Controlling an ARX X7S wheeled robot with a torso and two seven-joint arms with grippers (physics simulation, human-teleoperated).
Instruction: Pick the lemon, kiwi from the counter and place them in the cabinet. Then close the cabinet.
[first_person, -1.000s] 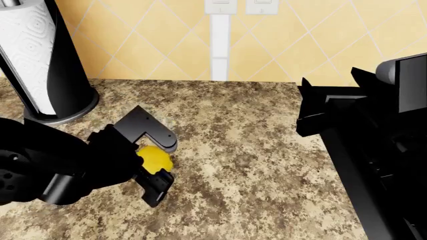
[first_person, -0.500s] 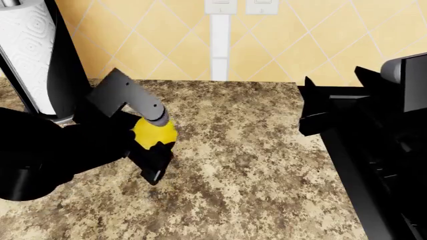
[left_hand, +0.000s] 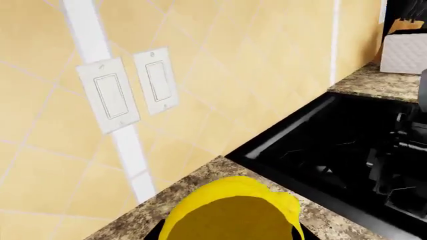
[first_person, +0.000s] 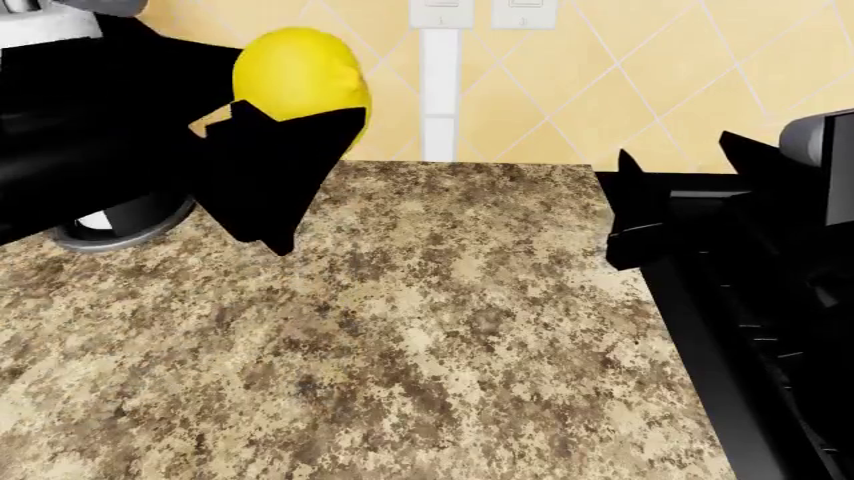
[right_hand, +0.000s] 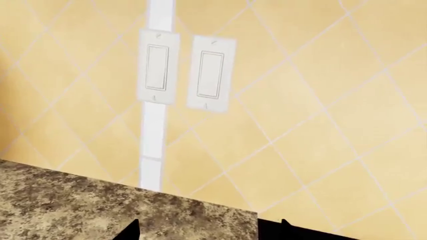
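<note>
The left gripper (first_person: 296, 100), fingers clenched on the lemon (first_person: 302, 68), is now carrying it high at eleven o'clock, clear of the counter (first_person: 441, 330), cabinet-bound I judge; the right gripper's (first_person: 634, 215) fingers are spread, empty.

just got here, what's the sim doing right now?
The left claw is shut on the lemon and holds it well above the speckled counter, in front of the yellow tiled wall. The right claw hangs by the black stove, holding nothing. Neither the kiwi nor the cabinet shows in any view, so the lemon isn't stowed yet.
</note>
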